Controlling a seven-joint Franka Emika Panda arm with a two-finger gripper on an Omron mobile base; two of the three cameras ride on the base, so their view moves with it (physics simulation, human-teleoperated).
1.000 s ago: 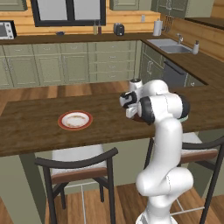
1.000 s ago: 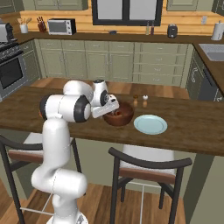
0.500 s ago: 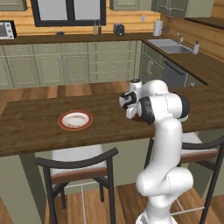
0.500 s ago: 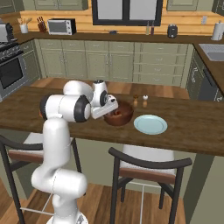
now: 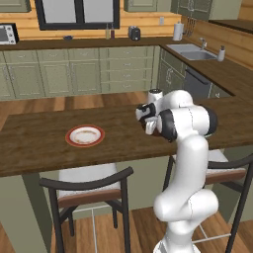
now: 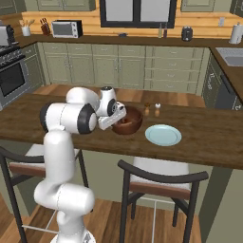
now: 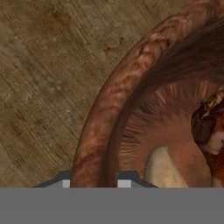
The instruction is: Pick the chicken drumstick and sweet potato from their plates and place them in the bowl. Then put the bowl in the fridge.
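Gripper [image 7: 93,183]: clamped on the bowl's rim, one dark tip on each side of the wall in the hand view; tucked behind the white wrist in both base views.
Bowl [image 6: 129,120]: dark reddish-brown, held just off the wooden counter [image 6: 209,137], its near-left edge hidden by the hand.
Bowl contents: a pale tapering piece [image 7: 162,168] lies on the bowl floor just inside the gripped rim; a darker red-brown lump [image 7: 209,131] sits beside it toward the far wall. Which is the drumstick and which the sweet potato cannot be told.
Teal plate [image 6: 163,135]: flat on the counter just right of the bowl, apart from it, bare.
Red-rimmed plate [image 5: 85,135]: well apart from the arm, to its left on the same counter, bare.
Shakers [image 6: 152,109]: two small ones, one dark and one white, close behind the bowl and teal plate.
Stools [image 6: 161,178]: dark-framed, tucked under the counter's near edge.
Far wall: green cabinets, microwave [image 6: 67,29], stove [image 6: 10,71], sink [image 5: 191,51], paper towel roll [image 5: 178,31].
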